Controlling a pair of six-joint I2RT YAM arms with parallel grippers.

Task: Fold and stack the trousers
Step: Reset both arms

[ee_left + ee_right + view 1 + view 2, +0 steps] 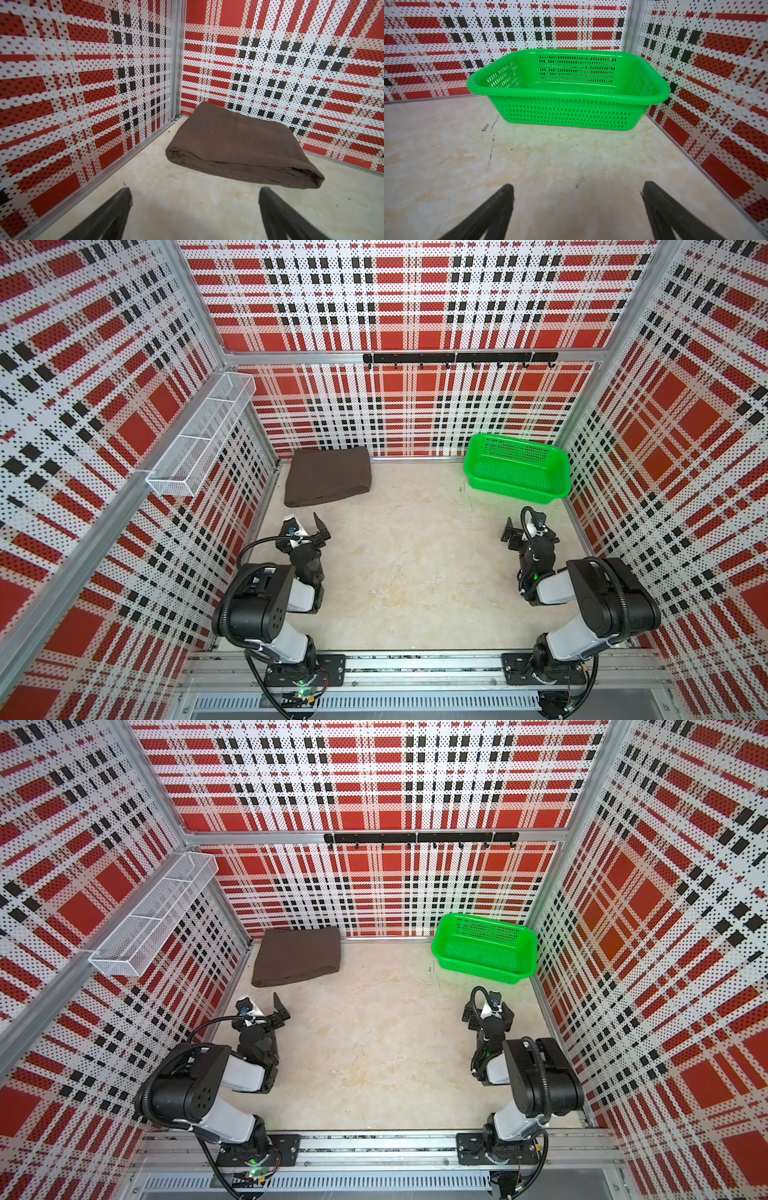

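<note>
trousers [328,477] back left, basket [515,454] back right (both on floor [415,564])

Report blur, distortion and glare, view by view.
In both top views, wide-angle stretch splays the plaid walls, light even; in the left wrist view, the trousers are sharp, the left gripper soft-edged; in the right wrist view, the green basket rim glints mildly, a faint shadow lies under the right gripper.
</note>
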